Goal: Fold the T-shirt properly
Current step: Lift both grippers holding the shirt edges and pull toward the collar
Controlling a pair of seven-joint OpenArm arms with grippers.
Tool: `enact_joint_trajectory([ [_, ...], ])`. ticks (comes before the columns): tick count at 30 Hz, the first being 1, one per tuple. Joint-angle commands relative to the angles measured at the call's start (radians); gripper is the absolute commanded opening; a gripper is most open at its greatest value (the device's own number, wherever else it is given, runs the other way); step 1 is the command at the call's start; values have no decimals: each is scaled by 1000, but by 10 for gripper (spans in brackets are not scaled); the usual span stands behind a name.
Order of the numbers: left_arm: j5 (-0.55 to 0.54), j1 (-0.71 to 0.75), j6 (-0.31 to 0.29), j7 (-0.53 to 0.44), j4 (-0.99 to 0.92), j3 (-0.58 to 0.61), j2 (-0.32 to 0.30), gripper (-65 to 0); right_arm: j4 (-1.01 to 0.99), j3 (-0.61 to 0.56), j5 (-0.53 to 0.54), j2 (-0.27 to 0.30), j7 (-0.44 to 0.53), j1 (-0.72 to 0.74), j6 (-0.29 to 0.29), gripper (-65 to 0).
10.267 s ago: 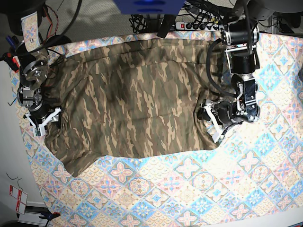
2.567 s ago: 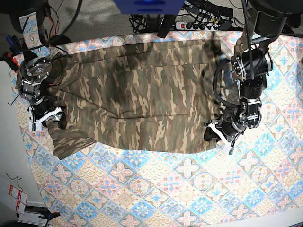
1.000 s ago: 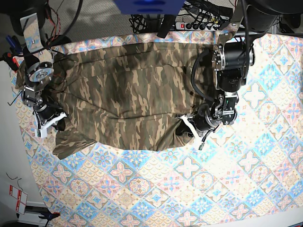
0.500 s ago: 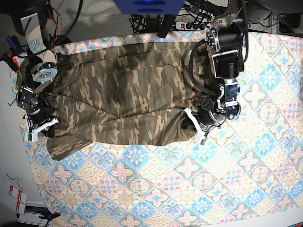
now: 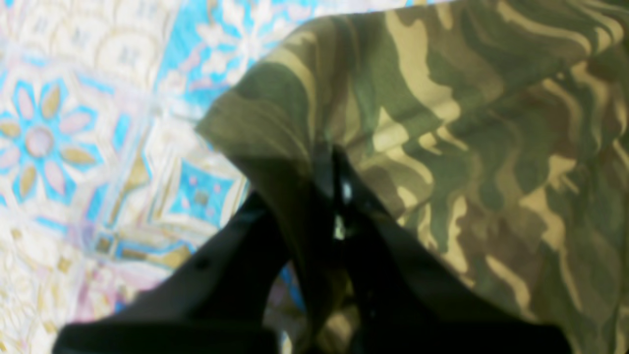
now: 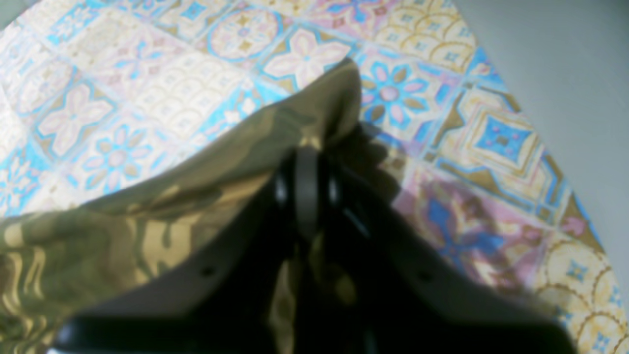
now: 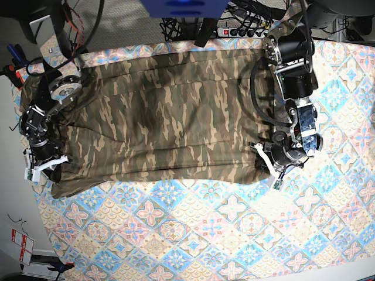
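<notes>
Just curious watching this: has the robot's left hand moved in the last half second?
Yes. The left gripper, shut on the T-shirt, has swung out toward the right edge of the cloth, pulling the shirt flatter.

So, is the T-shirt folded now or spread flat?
Partly folded: the T-shirt lies as a long band on the patterned cloth, its near edge pinched by the left gripper and right gripper.

There are no words, numbers, labels or signs that can be read here. The pictures are too blurry or too small to show any writing.
</notes>
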Motion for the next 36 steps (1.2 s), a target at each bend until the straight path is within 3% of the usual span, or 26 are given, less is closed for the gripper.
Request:
enact_joint_trajectory([
  [1,-2,-27,10,-15,41,-3,-13,-650,38,3,27,17,45,30,-8,-643],
  [7,-2,33,10,0,152,0,1,-650,161,3,27,-35,117,-62,-8,-643],
  [15,-2,116,10,56,330,4,-7,-650,331,5,39,-86,123,-145,-8,-643],
  [20,-2,186,10,68,417,3,-7,-650,434,0,170,-92,117,-215,-8,-643],
  [33,7,366,10,69,623,-2,-7,-650,606,5,182,-127,122,-355,-8,-643],
  [36,7,404,10,69,658,-3,-7,-650,658,3,234,-132,117,-423,-8,-643],
])
